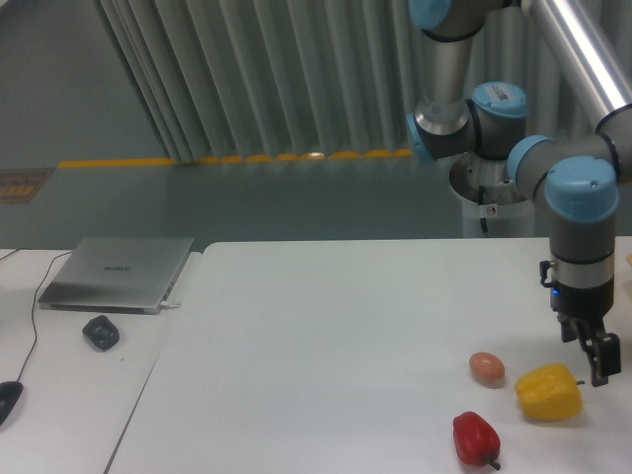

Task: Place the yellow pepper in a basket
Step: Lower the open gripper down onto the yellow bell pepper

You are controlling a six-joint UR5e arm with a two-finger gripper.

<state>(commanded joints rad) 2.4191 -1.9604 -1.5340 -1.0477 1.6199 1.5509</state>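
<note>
Glossy and blocky, the yellow pepper [548,392] lies near the right front of the smooth white table [326,336], between a brown egg [486,367] on its left and the dark gripper [597,363] just above its right side. A red pepper [475,438] sits nearer. The fingers are spread wide open.
</note>
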